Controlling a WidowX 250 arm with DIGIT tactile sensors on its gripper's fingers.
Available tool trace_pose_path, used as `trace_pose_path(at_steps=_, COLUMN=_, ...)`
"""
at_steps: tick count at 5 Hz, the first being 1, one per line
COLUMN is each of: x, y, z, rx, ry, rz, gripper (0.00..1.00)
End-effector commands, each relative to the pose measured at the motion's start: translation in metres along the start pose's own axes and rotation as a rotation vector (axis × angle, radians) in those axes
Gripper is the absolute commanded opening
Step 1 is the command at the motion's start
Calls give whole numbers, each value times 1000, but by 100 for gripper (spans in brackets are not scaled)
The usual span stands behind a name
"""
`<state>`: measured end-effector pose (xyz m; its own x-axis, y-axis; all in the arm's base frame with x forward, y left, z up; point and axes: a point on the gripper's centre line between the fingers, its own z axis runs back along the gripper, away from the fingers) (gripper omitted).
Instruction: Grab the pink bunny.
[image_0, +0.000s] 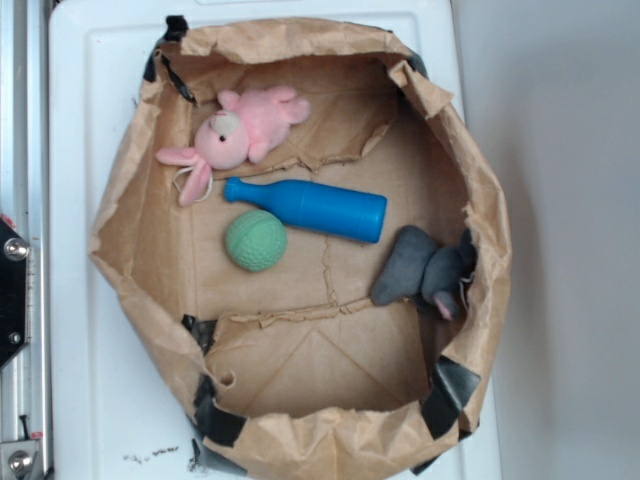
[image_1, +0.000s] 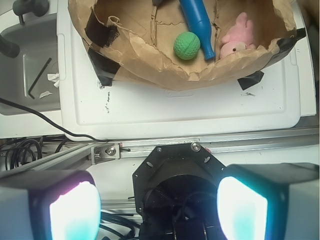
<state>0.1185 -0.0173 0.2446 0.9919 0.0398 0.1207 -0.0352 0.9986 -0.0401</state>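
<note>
The pink bunny (image_0: 243, 130) lies on its side at the far left inside a brown paper bag (image_0: 130, 180), just above a blue bottle (image_0: 310, 208). In the wrist view the bunny (image_1: 237, 37) shows at the top right, partly behind the bag's rim. My gripper (image_1: 159, 207) is open and empty, its two pale pads wide apart at the bottom of the wrist view. It hangs over the robot's base, well away from the bag. The gripper does not show in the exterior view.
A green ball (image_0: 255, 240) lies below the bottle, and shows in the wrist view (image_1: 187, 45). A dark grey plush animal (image_0: 425, 268) lies at the bag's right side. The bag stands on a white tray (image_0: 80, 120). A metal rail (image_1: 150, 147) and cables lie near the base.
</note>
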Motion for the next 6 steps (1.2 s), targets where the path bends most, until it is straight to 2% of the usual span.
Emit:
trace_pose_path(at_steps=1, x=0, y=0, z=0, rx=0, ry=0, rz=0, gripper=100)
trace_pose_path(at_steps=2, x=30, y=-13, z=0, rx=-28, ry=-40, rz=19, gripper=100)
trace_pose_path(at_steps=3, x=56, y=-18, z=1, rx=-34, ry=-125, rz=0, gripper=100)
trace_pose_path(at_steps=4, x=78, y=-11, z=-1, rx=-11, ry=-210, rz=-22, gripper=100)
trace_pose_path(at_steps=5, x=90, y=15, z=-19, rx=-3, ry=-228, rz=-43, gripper=100)
trace_pose_path(at_steps=6, x=100, y=46, z=-45, rx=59, ry=-206, rz=-17, gripper=100)
